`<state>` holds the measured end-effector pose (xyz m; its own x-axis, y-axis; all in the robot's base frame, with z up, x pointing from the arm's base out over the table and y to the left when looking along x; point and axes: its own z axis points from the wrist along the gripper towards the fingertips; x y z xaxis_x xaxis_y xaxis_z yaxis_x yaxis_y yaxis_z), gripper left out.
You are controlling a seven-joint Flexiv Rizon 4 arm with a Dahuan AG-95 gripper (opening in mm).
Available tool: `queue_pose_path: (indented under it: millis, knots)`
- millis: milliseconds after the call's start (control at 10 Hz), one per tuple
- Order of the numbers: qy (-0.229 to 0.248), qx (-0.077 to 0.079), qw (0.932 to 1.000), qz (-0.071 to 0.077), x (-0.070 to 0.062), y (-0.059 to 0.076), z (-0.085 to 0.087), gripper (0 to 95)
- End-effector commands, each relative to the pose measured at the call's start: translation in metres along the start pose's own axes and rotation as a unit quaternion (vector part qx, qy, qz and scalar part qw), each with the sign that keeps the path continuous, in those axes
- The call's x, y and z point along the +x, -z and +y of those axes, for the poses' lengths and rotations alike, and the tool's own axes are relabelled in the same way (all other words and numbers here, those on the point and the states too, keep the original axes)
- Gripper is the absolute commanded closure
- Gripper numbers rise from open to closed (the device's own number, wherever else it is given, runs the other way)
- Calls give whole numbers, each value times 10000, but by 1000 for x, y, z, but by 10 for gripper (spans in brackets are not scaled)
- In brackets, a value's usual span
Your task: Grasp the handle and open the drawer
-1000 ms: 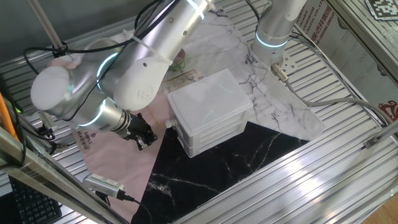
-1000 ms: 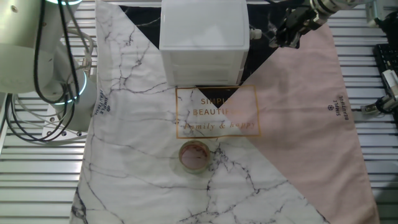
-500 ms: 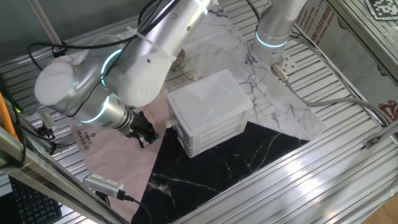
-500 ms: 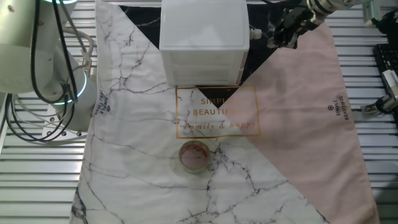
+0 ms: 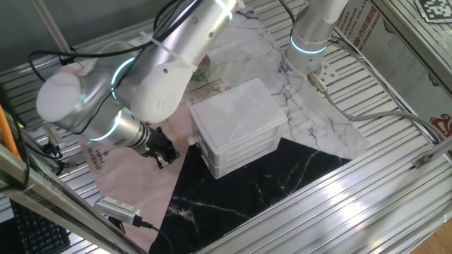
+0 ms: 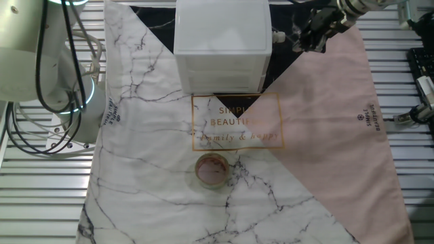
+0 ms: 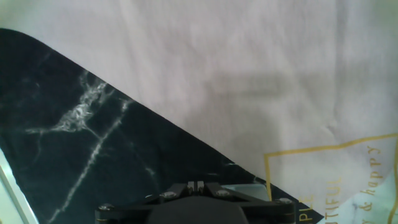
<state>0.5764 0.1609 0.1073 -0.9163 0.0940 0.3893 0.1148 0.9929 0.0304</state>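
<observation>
The cabinet is plain white all over, with a tiny white handle on its side, and the gripper is black at the end of a silver arm ringed in pale blue light. Under them the cloth is patchwork: pale pink toward three o'clock in the other fixed view, white marble with grey veins toward nine, black marble with white veins at twelve. Gold lettering inside a thin gold frame sits at its middle, with a brownish-pink round dish just toward six o'clock of it.
</observation>
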Motion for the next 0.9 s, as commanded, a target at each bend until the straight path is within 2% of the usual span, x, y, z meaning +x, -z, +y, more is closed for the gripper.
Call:
queue_pose_path:
  millis: [100,500,600,900]
  knots:
    - [72,27,10000,13,-1,0,0,950]
    - [455,140,9989,-16,-1,0,0,950]
    - [634,233,9975,-218,-1,0,0,950]
    - [566,326,9961,-586,-1,0,0,950]
